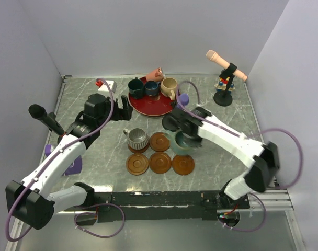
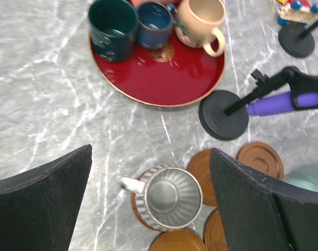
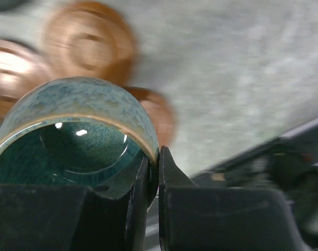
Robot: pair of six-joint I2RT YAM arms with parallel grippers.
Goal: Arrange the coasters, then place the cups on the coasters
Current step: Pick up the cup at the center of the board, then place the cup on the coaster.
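Note:
My right gripper [image 3: 158, 157] is shut on the rim of the teal cup [image 3: 75, 104], one finger inside and one outside. In the top view this gripper [image 1: 177, 135] holds the teal cup [image 1: 183, 143] at the back right of the coaster group; contact with a coaster there is hidden. The grey ribbed cup [image 2: 169, 197] stands on a coaster [image 2: 135, 209]. The left gripper [image 2: 151, 157] hovers wide open above it, holding nothing. Bare coasters [image 1: 159, 141] [image 1: 137, 163] [image 1: 160, 162] [image 1: 183, 164] lie alongside. Dark green [image 1: 135, 88], dark blue [image 1: 151, 88] and beige [image 1: 168, 87] cups stand on the red plate [image 1: 151, 106].
A terracotta-pink cup [image 1: 156, 74] lies tipped at the plate's far edge. A purple microphone [image 2: 284, 102] on a black base [image 2: 223, 115] stands right of the plate. A peach microphone [image 1: 227, 65] stands at the back right and a black one [image 1: 44, 117] at the left.

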